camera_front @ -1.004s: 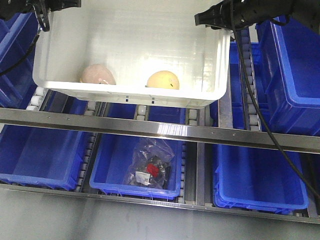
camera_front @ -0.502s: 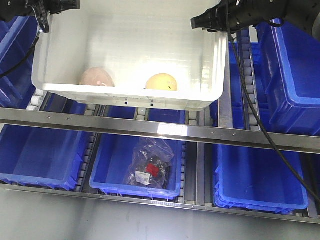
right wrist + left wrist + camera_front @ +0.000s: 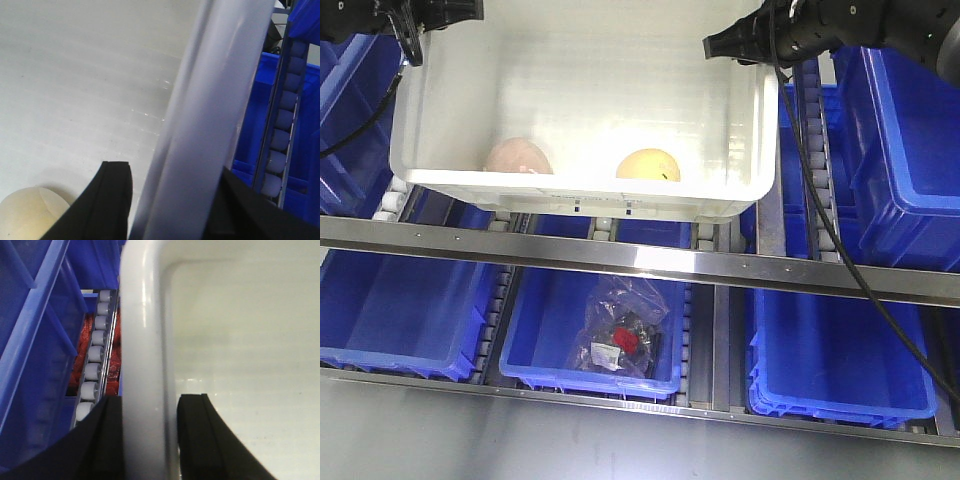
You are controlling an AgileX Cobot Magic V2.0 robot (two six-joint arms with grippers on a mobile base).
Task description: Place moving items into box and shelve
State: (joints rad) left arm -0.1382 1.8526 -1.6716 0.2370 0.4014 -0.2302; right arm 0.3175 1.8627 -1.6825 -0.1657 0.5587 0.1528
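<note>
White crate (image 3: pixel 582 110) held at both side rims over the roller shelf (image 3: pixel 620 257).

The left rim is clamped between the left gripper's (image 3: pixel 144 432) fingers, the right rim between the right gripper's (image 3: pixel 167 200). Below and between them, the pinkish-brown lump (image 3: pixel 518 157) and the pale yellow lump (image 3: pixel 648 165) are seen on the crate floor. Beneath, a blue bin (image 3: pixel 592 335) apparently holds a bagged item.

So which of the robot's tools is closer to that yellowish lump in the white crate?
The right tool. It grips the crate rim on the yellow lump's side, while the left tool grips the opposite rim, nearer the pinkish lump.
</note>
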